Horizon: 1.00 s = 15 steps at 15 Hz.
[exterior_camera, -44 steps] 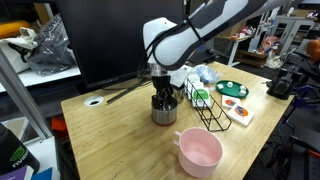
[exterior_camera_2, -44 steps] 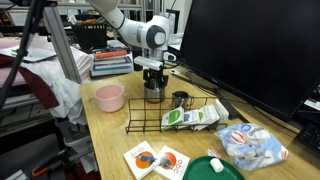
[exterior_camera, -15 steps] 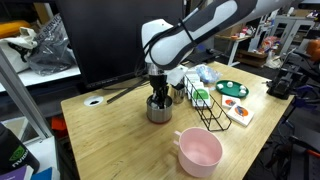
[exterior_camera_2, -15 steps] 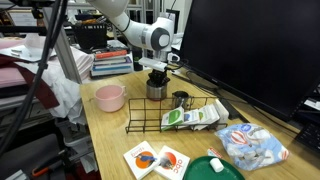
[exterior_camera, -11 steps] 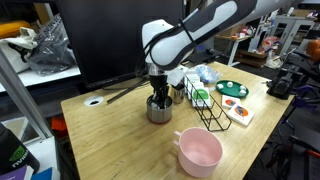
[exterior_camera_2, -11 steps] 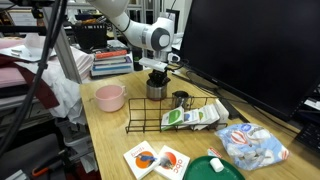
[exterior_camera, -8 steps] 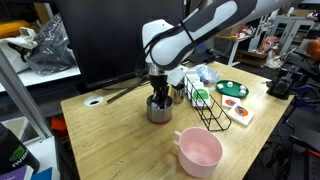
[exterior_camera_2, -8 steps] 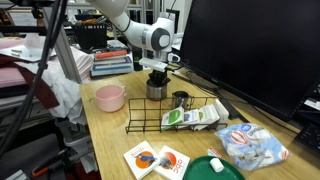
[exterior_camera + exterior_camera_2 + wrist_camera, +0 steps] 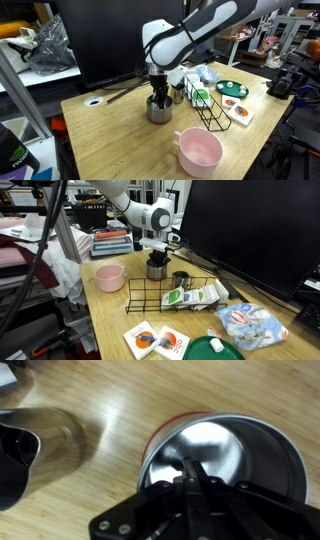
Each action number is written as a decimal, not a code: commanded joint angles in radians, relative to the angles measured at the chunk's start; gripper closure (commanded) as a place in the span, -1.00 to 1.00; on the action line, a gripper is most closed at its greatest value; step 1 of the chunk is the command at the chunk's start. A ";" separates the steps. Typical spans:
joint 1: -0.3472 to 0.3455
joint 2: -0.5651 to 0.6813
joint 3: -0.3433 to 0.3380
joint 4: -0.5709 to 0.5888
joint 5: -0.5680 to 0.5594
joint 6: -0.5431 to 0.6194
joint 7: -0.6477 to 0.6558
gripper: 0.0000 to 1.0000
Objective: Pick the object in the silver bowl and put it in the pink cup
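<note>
Pincer (image 9: pixel 190 464) is down inside the silver bowl (image 9: pixel 243 448). In the wrist view the two fingers are pressed together at the tips, so it's clenched. Can't tell whether anything is pinched between them.

The object can't be made out in any view. The wrist view shows only shiny steel and the dark fingers over the bowl floor, and in both exterior views the pincer (image 9: pixel 158 103) blocks the bowl's inside.

Silver bowl (image 9: pixel 158 115) stands upright on the table (image 9: pixel 108 137), with the arm coming straight down into it. Pink cup (image 9: pixel 188 156) is on the same table, near the bowl but not touching it, toward the table's front edge, and its inside looks bare.

From the opposite side, the bowl (image 9: pixel 154 273) sits between the pink cup (image 9: pixel 109 280) and a smaller metal cup (image 9: pixel 181 280), all three apart from each other. A wire rack (image 9: pixel 150 302) lies just beyond the metal cup, with packets inside.
</note>
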 commanded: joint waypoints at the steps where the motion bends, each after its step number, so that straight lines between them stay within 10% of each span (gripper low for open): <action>1: -0.014 0.001 0.013 0.010 0.019 0.013 -0.033 0.93; 15: -0.025 0.084 0.026 0.139 0.043 0.001 -0.110 1.00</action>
